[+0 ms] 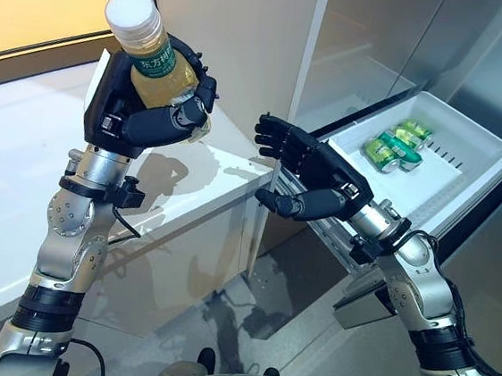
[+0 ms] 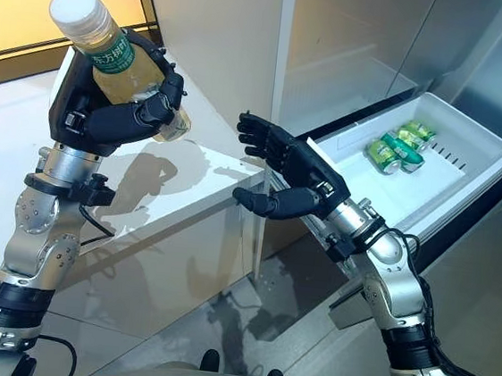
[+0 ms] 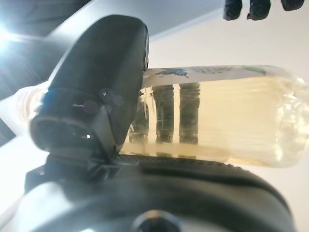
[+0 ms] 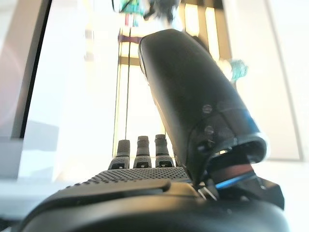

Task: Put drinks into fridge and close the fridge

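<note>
Here, the robot's left hand is clenched around a bottle of pale yellow drink, held high over the white counter on the left of the scene. The bottle tilts with its white cap pointing up and to the left, a green label band just below the neck; the left wrist view shows the thumb and fingers curled across its clear body. To the right, the right hand hangs empty in mid-air, fingers spread and straight, thumb set apart below them, palm turned towards the bottle, the two hands near but apart. Beyond that hand, the fridge's white drawer stands pulled out. Green cans lie on their sides, close together, in its far part; how many cannot be told for certain. The grey fridge front rises behind the drawer, further back on the right.
</note>
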Controlling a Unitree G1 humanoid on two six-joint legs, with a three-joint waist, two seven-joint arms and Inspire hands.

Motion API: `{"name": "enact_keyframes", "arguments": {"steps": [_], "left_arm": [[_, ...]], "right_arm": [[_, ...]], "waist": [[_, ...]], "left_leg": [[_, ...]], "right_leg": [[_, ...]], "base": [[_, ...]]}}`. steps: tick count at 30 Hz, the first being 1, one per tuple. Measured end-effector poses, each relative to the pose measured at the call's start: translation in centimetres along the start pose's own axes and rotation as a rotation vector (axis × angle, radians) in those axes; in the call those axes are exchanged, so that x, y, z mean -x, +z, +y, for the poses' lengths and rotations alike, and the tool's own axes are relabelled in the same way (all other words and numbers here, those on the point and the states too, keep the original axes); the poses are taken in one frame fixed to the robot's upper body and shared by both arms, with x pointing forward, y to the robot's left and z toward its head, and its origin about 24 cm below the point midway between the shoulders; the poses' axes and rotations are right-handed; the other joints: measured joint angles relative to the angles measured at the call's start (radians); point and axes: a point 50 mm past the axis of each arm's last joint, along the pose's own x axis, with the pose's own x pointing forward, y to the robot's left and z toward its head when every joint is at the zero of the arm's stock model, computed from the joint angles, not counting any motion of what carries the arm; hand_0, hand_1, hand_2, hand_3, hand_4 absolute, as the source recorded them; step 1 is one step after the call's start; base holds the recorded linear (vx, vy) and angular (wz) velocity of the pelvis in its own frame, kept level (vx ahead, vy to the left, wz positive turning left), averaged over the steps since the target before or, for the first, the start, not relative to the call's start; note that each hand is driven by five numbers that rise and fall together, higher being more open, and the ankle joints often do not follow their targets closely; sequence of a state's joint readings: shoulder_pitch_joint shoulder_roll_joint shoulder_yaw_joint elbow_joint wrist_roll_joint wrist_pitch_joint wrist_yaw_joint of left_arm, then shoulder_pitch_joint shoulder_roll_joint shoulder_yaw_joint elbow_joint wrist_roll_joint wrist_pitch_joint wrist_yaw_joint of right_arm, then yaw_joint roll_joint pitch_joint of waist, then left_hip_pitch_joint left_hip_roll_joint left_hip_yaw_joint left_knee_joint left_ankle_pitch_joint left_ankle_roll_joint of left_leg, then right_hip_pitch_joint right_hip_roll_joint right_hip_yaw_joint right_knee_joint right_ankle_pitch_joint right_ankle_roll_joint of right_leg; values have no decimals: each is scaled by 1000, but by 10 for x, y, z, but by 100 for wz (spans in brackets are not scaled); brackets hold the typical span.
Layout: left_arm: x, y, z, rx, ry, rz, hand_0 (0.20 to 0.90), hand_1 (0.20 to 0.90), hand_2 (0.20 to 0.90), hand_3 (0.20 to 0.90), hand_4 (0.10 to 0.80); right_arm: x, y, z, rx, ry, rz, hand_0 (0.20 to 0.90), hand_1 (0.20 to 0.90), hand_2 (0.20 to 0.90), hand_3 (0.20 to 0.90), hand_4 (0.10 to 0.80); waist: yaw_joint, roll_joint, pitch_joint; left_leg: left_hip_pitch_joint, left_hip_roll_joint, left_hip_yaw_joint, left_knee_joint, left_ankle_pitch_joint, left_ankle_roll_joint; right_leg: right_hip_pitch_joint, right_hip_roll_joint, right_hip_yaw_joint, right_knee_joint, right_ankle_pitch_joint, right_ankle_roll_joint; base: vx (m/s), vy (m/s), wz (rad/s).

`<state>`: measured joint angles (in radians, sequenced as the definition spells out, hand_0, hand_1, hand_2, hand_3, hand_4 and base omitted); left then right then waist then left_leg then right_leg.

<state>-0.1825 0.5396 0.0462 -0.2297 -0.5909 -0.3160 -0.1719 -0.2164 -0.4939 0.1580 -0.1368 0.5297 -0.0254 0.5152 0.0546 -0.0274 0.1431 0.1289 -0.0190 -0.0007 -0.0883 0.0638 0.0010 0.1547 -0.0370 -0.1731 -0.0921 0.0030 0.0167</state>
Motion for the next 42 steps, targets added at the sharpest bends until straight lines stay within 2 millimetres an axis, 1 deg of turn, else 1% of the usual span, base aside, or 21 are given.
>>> {"name": "enact_keyframes", "arguments": {"steps": [5,9,14,18,21,25,30,34,36,42], "left_arm": [[0,-1,-2,1,-23,8,300,300,300,200,100],[-1,-3,-5,9,-34,20,300,300,300,200,100],[0,-10,-15,27,-93,65,300,300,300,200,100],[0,-15,-22,46,-128,92,300,300,300,200,100],[0,-17,-23,59,-134,108,300,300,300,200,100],[0,-18,-24,68,-139,114,300,300,300,200,100],[-2,-19,-26,75,-168,123,300,300,300,200,100],[-3,-20,-28,85,-186,130,300,300,300,200,100],[-3,-21,-30,111,-193,141,300,300,300,200,100],[-2,-27,-36,130,-222,181,300,300,300,200,100]], "right_arm": [[-3,-7,4,-27,11,48,900,900,900,900,800],[-14,-11,10,-38,53,86,900,900,900,900,800],[-29,-9,17,-27,99,93,900,900,900,900,800],[-38,-9,14,-20,88,108,900,900,900,900,800],[-44,-8,10,-14,69,118,900,900,900,900,800],[-49,-8,11,-7,65,125,900,900,900,900,800],[-51,-10,13,-15,62,142,900,900,900,900,800],[-60,-12,17,-7,93,165,900,900,900,900,800],[-65,-10,20,5,109,168,900,900,900,900,800],[-72,-5,23,5,117,143,900,900,900,900,800]], "waist": [[-4,0,0],[-2,0,0],[13,0,0],[27,0,0],[31,0,0],[33,0,0],[44,0,0],[52,0,0],[53,0,0],[61,0,0]], "left_leg": [[1,0,0,0,0,0],[6,0,-3,0,0,0],[6,0,-7,0,0,0],[5,-1,-11,0,0,0],[4,-1,-14,0,0,0],[3,-1,-18,0,0,0],[2,-2,-26,0,0,0],[3,-2,-27,0,1,0],[3,-2,-28,0,1,0],[3,-2,-30,0,1,1]], "right_leg": [[1,0,0,0,0,0],[8,0,-2,0,0,0],[10,0,-5,0,0,0],[10,-1,-7,0,0,0],[11,0,-10,0,0,0],[12,0,-14,0,0,0],[14,-1,-23,0,0,0],[15,-1,-24,0,0,0],[16,-1,-25,0,0,0],[18,-1,-27,0,0,0]], "base": [[0,0,0],[0,0,0],[0,0,0],[2,3,1],[8,6,3],[12,1,1],[21,2,5],[0,0,0],[0,0,0],[0,0,0]]}}
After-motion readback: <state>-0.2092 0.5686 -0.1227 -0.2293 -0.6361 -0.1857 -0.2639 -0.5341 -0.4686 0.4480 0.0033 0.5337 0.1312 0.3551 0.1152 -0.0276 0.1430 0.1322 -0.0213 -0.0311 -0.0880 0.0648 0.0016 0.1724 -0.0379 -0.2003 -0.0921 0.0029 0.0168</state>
